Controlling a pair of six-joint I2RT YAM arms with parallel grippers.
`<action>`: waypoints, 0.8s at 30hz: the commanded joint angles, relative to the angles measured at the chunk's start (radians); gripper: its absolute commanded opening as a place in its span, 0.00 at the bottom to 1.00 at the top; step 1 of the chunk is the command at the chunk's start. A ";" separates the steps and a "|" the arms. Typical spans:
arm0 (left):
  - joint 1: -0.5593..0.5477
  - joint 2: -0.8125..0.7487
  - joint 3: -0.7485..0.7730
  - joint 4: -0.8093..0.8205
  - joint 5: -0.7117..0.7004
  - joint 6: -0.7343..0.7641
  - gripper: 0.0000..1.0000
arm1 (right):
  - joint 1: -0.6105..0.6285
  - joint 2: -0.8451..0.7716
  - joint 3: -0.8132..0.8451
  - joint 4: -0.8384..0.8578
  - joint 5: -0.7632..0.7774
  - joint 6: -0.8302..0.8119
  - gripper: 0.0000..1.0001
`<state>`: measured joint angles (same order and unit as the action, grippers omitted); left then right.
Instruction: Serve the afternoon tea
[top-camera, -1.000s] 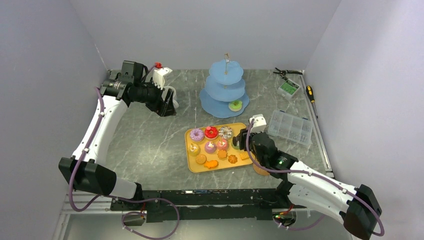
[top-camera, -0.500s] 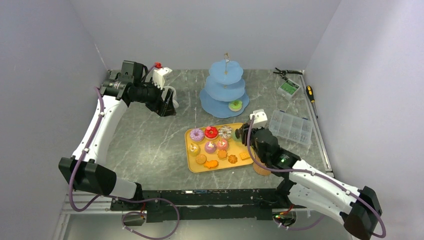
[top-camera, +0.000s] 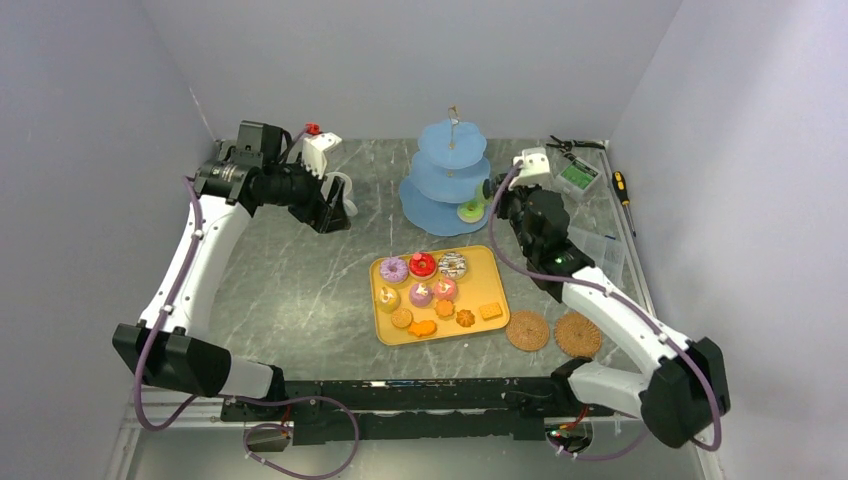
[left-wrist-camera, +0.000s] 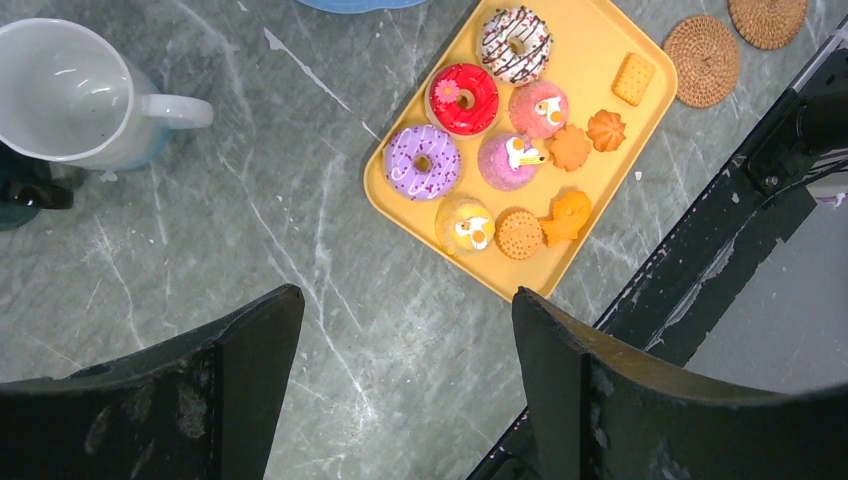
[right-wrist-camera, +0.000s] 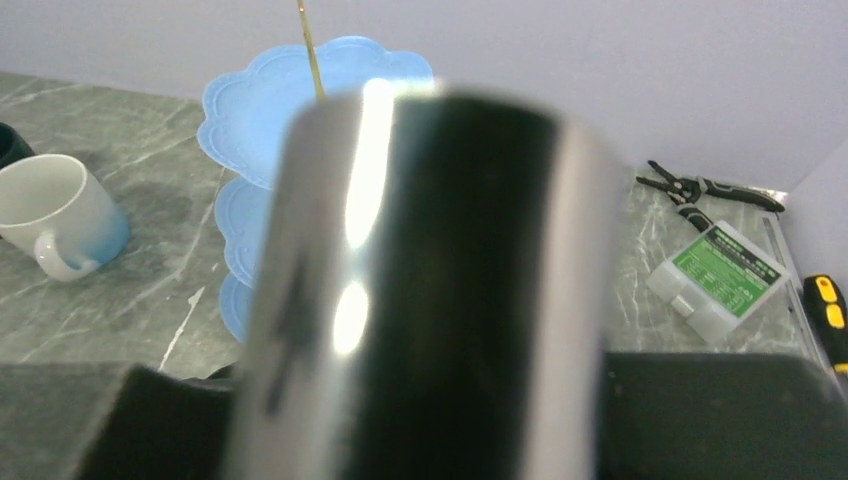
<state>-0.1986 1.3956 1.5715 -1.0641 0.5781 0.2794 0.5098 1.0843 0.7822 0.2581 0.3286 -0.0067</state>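
A yellow tray (top-camera: 492, 264) (left-wrist-camera: 600, 40) holds several doughnuts (top-camera: 422, 264) (left-wrist-camera: 463, 98), small cupcakes (left-wrist-camera: 540, 108) and orange biscuits (top-camera: 490, 311) (left-wrist-camera: 634, 78). Behind it the light-blue three-tier stand (top-camera: 450, 175) (right-wrist-camera: 270, 110) has a green doughnut (top-camera: 470, 211) on its bottom tier. My right gripper (top-camera: 493, 190) (right-wrist-camera: 415, 400) hovers at the stand's right side, shut on a dark shiny thing that looks like the black tongs (right-wrist-camera: 430, 280); their tips are hidden. My left gripper (top-camera: 335, 215) (left-wrist-camera: 408, 295) hangs open and empty over bare table by the white mug (top-camera: 340, 187) (left-wrist-camera: 65, 90) (right-wrist-camera: 60, 210) and dark green mug (left-wrist-camera: 20, 195).
Two woven coasters (top-camera: 527, 330) (left-wrist-camera: 705, 60) lie right of the tray. At the back right are pliers (top-camera: 575, 145) (right-wrist-camera: 710, 187), a green-labelled box (top-camera: 578, 177) (right-wrist-camera: 715, 275), a screwdriver (top-camera: 622, 187) and a clear parts box (top-camera: 610, 255). Walls close in on three sides.
My right arm has swung from the tray's right edge up and back to the stand's right side, uncovering both coasters. The left arm has barely moved.
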 joint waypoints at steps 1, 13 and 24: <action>0.007 -0.041 0.025 -0.002 0.008 0.014 0.82 | -0.046 0.081 0.088 0.158 -0.088 -0.039 0.33; 0.006 -0.051 0.004 0.009 0.003 0.015 0.82 | -0.103 0.298 0.195 0.273 -0.165 -0.037 0.34; 0.010 -0.049 0.004 0.005 0.008 0.023 0.82 | -0.122 0.424 0.210 0.355 -0.162 -0.023 0.36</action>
<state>-0.1947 1.3716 1.5711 -1.0630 0.5781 0.2817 0.3962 1.5028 0.9489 0.4858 0.1726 -0.0341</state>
